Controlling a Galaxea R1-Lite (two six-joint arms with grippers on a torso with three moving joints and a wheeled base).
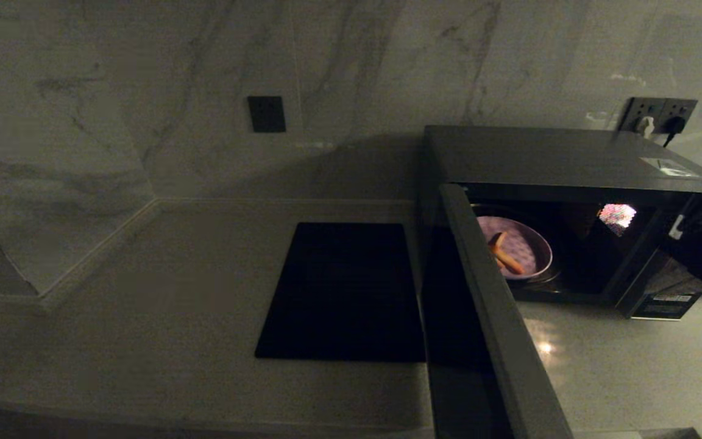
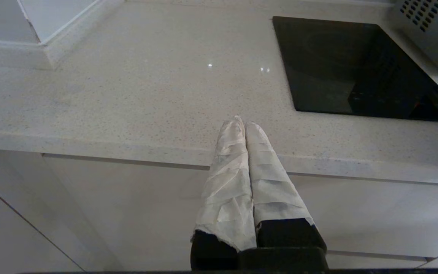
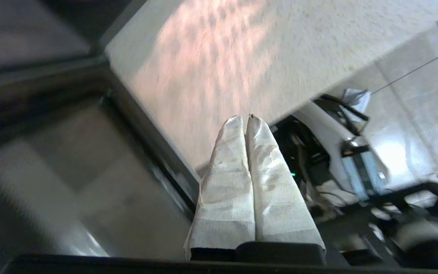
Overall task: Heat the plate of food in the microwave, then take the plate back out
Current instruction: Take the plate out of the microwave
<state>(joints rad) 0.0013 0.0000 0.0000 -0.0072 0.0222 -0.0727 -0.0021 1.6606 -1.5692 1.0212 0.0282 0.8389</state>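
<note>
Right pincer [image 3: 246, 121] pressed together, empty, well apart from plate of food [image 1: 518, 247] inside open microwave [image 1: 564, 161]

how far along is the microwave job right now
Done: the plate sits inside the microwave, door swung open. In hand: nothing; the right gripper is shut and empty over the counter, the left gripper parked shut. Left: whether it has been heated can't be told; the plate isn't out.

glossy speckled stone countertop [image 2: 127, 95] — cloth-wrapped fingers [image 2: 228, 182]
</note>
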